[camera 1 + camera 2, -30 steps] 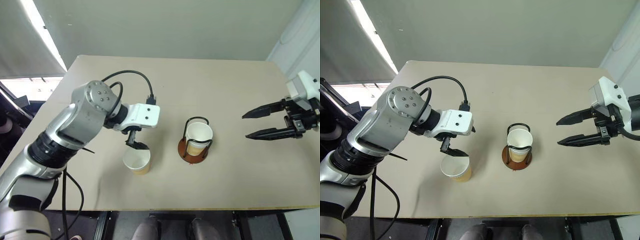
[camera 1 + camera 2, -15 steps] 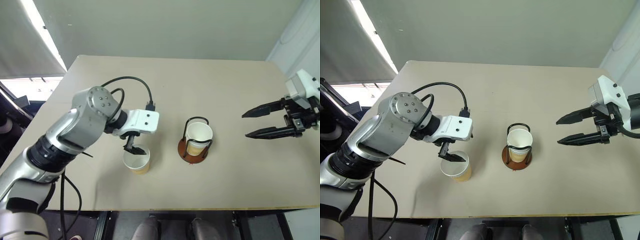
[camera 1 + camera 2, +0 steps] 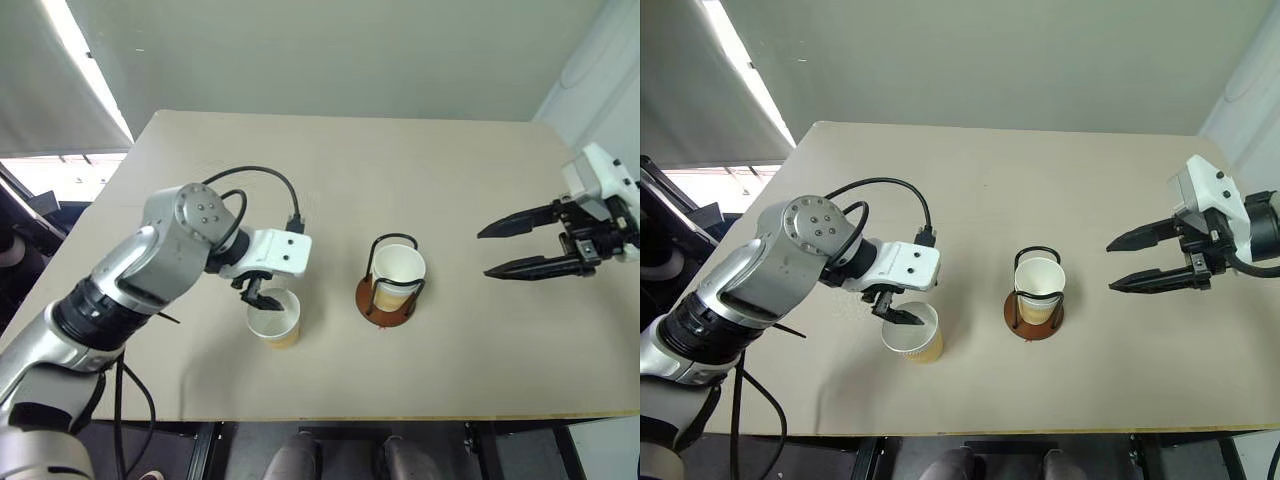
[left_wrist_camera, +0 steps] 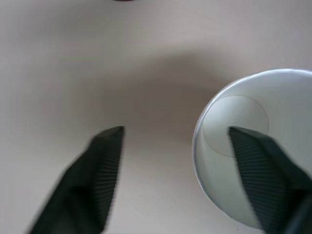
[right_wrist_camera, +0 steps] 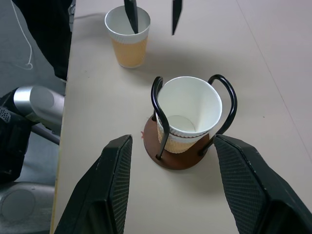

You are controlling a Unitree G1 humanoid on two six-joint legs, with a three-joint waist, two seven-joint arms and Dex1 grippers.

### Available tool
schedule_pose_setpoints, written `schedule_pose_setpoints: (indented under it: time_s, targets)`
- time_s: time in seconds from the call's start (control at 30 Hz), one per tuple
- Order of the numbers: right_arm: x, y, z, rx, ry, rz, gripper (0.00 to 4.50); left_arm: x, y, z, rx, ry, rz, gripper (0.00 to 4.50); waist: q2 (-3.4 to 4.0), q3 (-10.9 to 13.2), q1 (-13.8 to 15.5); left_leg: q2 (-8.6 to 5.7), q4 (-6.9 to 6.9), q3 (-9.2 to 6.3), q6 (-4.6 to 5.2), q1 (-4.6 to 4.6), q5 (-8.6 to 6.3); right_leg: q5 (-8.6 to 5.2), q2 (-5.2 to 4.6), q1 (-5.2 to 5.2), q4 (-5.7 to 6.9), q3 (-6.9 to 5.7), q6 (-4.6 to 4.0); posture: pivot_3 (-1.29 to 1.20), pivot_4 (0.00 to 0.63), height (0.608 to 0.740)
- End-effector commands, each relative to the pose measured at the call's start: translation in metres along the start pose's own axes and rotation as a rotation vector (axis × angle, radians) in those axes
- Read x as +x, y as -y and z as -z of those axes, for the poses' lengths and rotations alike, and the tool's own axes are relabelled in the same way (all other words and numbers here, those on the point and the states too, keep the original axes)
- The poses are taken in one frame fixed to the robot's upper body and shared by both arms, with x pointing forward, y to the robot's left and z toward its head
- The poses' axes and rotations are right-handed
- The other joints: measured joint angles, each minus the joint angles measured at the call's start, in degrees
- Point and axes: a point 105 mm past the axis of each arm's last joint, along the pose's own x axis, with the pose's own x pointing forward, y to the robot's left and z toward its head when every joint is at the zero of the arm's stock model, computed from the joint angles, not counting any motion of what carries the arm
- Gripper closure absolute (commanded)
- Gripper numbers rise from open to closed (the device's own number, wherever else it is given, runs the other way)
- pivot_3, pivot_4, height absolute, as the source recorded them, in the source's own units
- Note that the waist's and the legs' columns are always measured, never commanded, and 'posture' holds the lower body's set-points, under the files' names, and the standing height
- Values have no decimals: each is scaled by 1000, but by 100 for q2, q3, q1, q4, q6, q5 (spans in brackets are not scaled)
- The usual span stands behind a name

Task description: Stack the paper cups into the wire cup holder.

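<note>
Straddling the rim of a loose paper cup (image 3: 273, 318): left tool (image 3: 259, 295), pointing steeply down, fingers apart, one finger (image 4: 263, 175) inside the white mouth and the other (image 4: 100, 170) outside over bare counter (image 3: 430, 180). Not yet clamped on the wall, as far as can be told. Cup upright on the counter, directly under this tool, near the front edge.

Just right of that tool: wire cup holder (image 3: 388, 296), reddish-brown disc base with black wire loops, one paper cup in the holder (image 5: 187, 114) seated upright between the loops; whether another nests beneath cannot be told.

Well off to the right, raised above the counter: right tool (image 3: 505, 249), fingers spread wide and holding nothing, tips aimed toward the holder. Holder between the two tools, closer to the left one.
</note>
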Motion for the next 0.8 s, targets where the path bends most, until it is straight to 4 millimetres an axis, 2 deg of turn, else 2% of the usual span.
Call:
schedule_pose_setpoints:
  time_s: [0.03,0.2,0.23,0.53,0.8]
  targets:
    - [-2,1,-7,-36,-2,26,1833,2,0,-4,-4,47,7,2405,0,0,0,0,0,0,0,0,0,0,0,1,0,0,0,0,150,740]
    - [-1,3,-7,-58,11,56,1833,5,1,-8,7,101,42,4311,0,0,-1,0,0,0,0,2,0,0,0,1,3,0,-1,0,150,740]
    - [-1,4,-7,-61,14,59,1833,5,1,-8,5,112,48,4471,0,0,1,0,0,0,0,3,0,0,0,1,3,0,-1,0,150,740]
    - [2,8,-7,-84,42,81,1833,-8,-2,-12,50,181,91,4471,0,0,2,0,0,0,-1,3,0,-1,-1,1,5,0,-1,0,150,740]
    - [2,16,-9,-99,42,96,1833,-42,-33,-31,70,274,2,4471,0,0,2,-1,1,0,0,2,0,0,-2,1,4,0,-1,0,150,740]
